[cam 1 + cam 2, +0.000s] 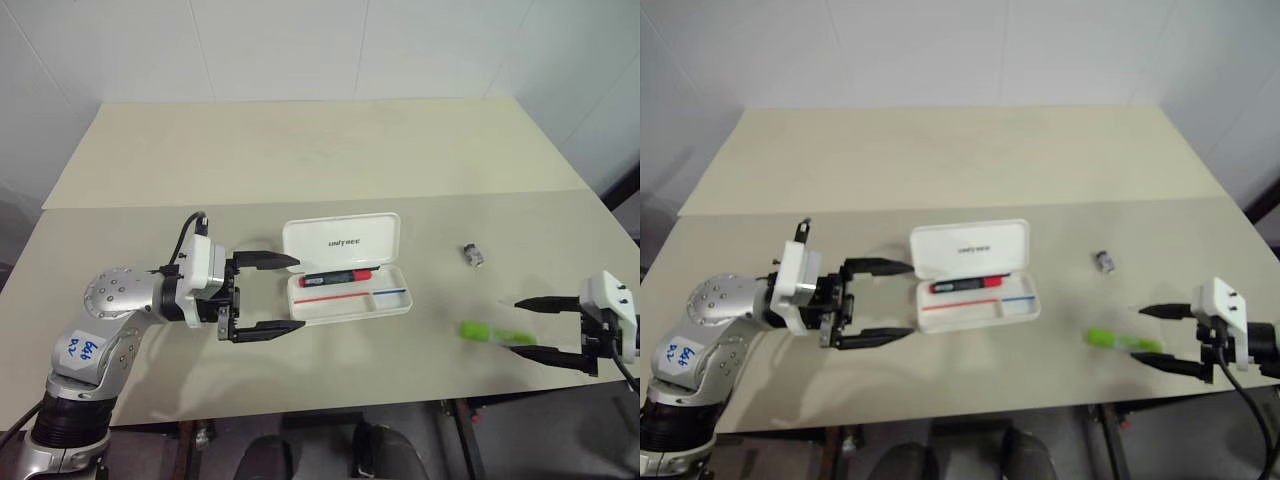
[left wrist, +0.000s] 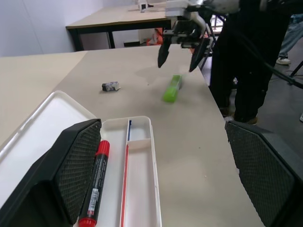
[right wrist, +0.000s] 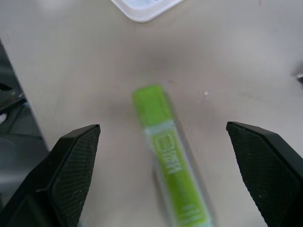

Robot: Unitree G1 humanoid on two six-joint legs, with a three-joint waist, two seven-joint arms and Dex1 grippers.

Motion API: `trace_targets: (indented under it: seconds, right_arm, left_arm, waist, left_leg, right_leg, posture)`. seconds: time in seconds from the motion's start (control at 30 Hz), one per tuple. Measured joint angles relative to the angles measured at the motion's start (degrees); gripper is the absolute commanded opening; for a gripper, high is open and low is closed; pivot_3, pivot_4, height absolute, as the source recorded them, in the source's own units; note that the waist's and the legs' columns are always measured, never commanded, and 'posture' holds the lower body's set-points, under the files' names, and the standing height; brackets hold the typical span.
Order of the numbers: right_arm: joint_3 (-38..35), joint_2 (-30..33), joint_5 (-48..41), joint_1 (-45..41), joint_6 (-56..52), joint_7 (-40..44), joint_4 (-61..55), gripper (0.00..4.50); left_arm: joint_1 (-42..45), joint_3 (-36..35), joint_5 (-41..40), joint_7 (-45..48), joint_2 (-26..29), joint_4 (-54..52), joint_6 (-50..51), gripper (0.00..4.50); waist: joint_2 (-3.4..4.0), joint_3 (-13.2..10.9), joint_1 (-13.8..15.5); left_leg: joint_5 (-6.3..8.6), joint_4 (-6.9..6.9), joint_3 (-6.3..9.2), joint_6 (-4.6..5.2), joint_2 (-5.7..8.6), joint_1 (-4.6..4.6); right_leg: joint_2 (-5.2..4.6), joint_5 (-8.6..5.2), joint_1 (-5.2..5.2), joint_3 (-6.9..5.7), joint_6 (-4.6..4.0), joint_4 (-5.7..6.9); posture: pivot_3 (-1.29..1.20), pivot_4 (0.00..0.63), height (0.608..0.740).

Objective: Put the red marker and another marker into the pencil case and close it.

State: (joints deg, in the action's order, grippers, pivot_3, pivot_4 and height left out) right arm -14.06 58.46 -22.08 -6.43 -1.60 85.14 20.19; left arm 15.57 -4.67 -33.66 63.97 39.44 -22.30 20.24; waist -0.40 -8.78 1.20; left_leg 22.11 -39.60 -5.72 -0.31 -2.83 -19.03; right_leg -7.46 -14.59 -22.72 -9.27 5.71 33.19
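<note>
Near the surface's front right corner lies the green marker [image 1: 497, 334], long axis running straight toward the right gripper [image 1: 534, 328], jaws spread and empty. Red marker [image 1: 337, 277] already inside the open pencil case [image 1: 345, 268]; left gripper [image 1: 280, 293] spread beside it.

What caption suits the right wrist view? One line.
Open right gripper lined up on the green marker lying on the table.

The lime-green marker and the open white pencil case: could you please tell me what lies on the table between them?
Nothing: in the left eye view, bare beige table separates the stubby lime-green marker from the white hard-plastic pencil case. The small grey object sits farther back.
</note>
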Motion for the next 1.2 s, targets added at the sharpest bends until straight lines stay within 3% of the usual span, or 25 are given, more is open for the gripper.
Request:
trace_targets:
  seconds: [0.2,0.47,0.57,0.83,1.2]
  right_arm:
    - [5.75,-2.36,4.22,-8.07,4.97,1.42,11.25,4.5]
    - [8.23,-3.29,6.26,-9.1,10.79,2.49,16.99,4.5]
    - [8.23,-3.29,6.28,-8.92,13.2,2.61,18.8,3.94]
    - [7.83,-3.87,6.51,-10.15,21.28,2.54,25.01,1.15]
    - [8.97,-6.39,6.77,-11.06,23.72,2.67,19.66,1.09]
  left_arm:
    - [-0.91,-2.2,-0.43,1.84,3.66,0.31,0.16,4.49]
    - [-3.87,-6.05,-0.35,4.73,7.81,3.0,-1.58,4.49]
    - [-5.15,-6.92,-0.29,5.11,8.59,3.12,-2.2,4.5]
    - [-6.91,-7.98,0.14,5.64,8.96,3.43,-3.93,4.5]
    - [-4.83,-7.72,2.18,6.07,7.91,7.08,-9.14,4.5]
  waist:
    - [0.11,-0.06,0.08]
    - [0.19,-0.1,0.13]
    - [0.18,-0.1,0.21]
    - [0.15,-0.07,0.13]
    - [0.28,-0.13,-0.84]
  left_leg:
    - [0.0,0.0,-0.01,0.0,0.01,-0.06]
    - [0.0,0.03,0.0,0.0,0.02,-0.09]
    - [0.0,0.02,0.06,0.0,0.02,-0.06]
    - [0.0,0.03,0.18,-0.01,0.02,-0.08]
    - [-0.02,0.02,0.15,-0.04,-0.05,-0.02]
  right_leg:
    - [-0.01,0.0,0.0,-0.02,0.01,-0.14]
    - [-0.01,0.0,0.03,-0.03,0.01,-0.22]
    - [-0.01,0.0,0.1,-0.01,0.01,-0.22]
    - [0.03,0.0,0.14,0.0,0.01,-0.24]
    - [0.09,0.0,0.14,0.06,0.01,-0.16]
  posture:
    - [0.0,0.15,0.74]
    - [0.0,0.15,0.74]
    - [0.0,0.15,0.74]
    - [0.0,0.15,0.74]
    - [0.0,0.15,0.74]
